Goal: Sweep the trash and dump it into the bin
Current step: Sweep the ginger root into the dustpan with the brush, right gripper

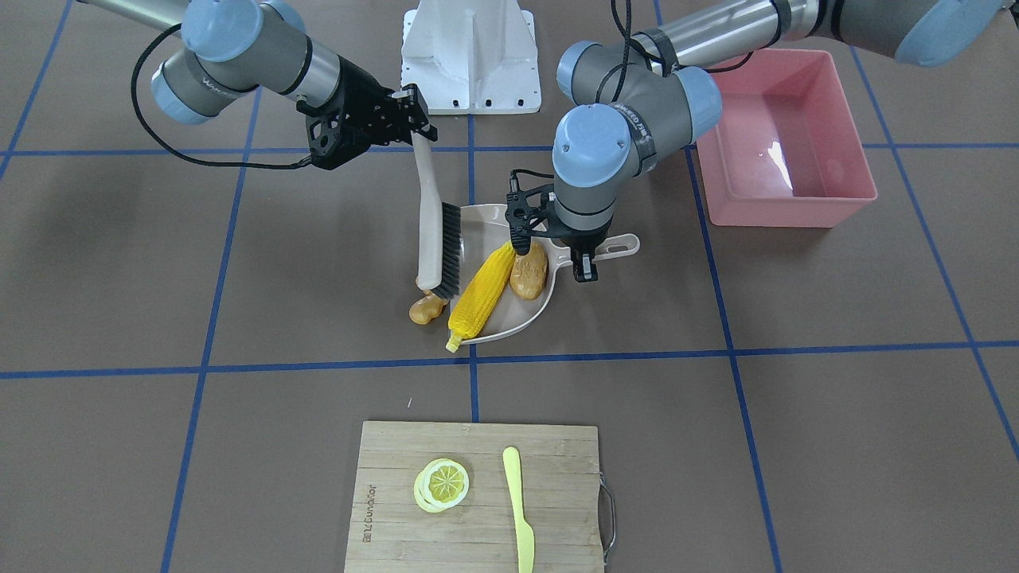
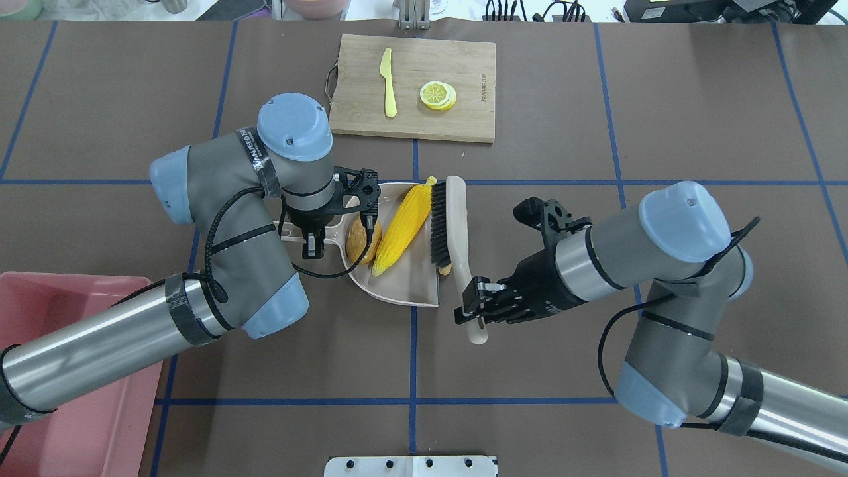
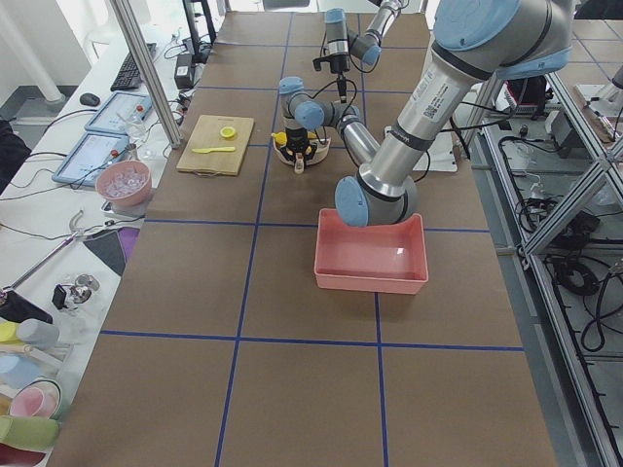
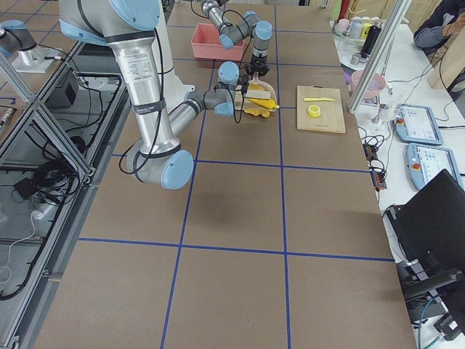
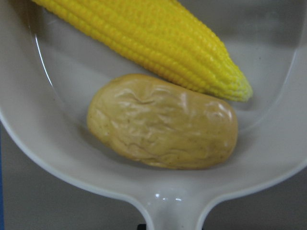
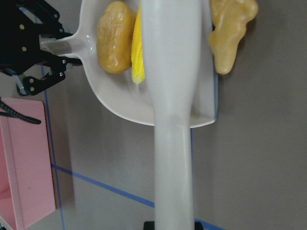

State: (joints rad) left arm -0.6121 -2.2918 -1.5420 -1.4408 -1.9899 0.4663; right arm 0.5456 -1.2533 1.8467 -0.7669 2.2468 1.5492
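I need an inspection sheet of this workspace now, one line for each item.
surface: brown table, blue tape grid.
job's things: corn and potato in dustpan; ginger root outside it, beside brush; pink bin empty.
clutter: cutting board with lemon slice and knife.
end effectors: right end effector closed on brush handle; left end effector closed on dustpan handle.
cables: black cable loops at the wrists.
surroundings: white robot base; tablets on side desk.

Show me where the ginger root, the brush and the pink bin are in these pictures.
ginger root (image 1: 427, 310): exterior front-facing view, middle of its knobbly body.
brush (image 1: 430, 215): exterior front-facing view, pale back beside the bristles.
pink bin (image 1: 788, 209): exterior front-facing view, near outer wall.
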